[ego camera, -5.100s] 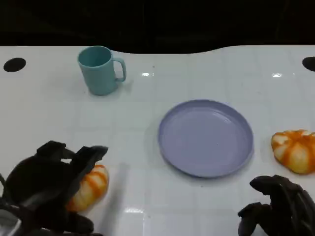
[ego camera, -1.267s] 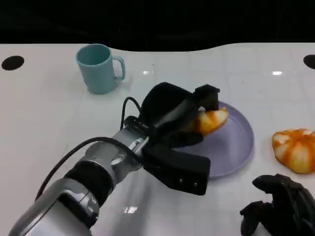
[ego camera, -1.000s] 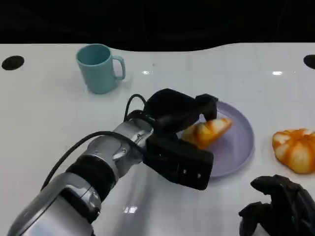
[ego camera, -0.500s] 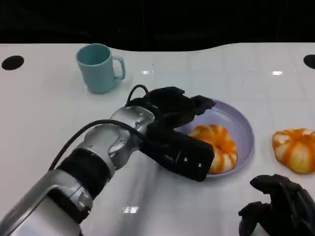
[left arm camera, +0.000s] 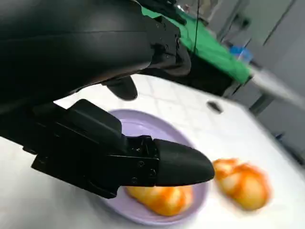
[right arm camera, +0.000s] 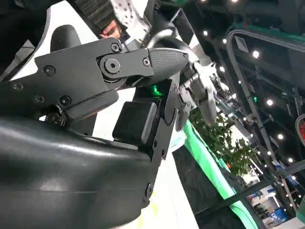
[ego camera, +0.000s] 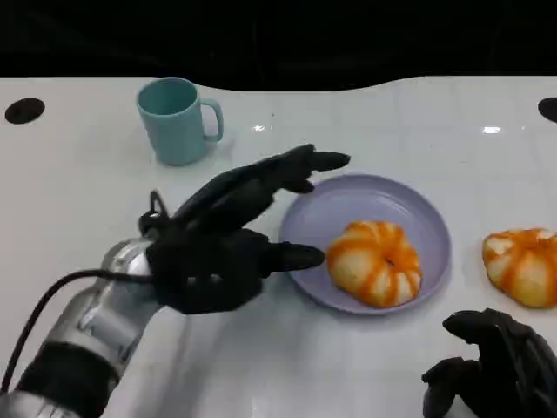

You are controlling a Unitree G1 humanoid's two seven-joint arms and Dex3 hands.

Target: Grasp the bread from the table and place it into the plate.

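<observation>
I see one bread (ego camera: pixel 376 261) in the plate (ego camera: pixel 418 209), another bread (ego camera: pixel 522 266) at its 3 o'clock, the cup (ego camera: pixel 174 122) at its 10 o'clock.

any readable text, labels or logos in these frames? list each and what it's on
None readable.
Cup, plate, both breads and table: no print in view.
Left hand and right hand: no markings visible.
Right wrist view: far signage in the background, too small and blurred to read.
</observation>
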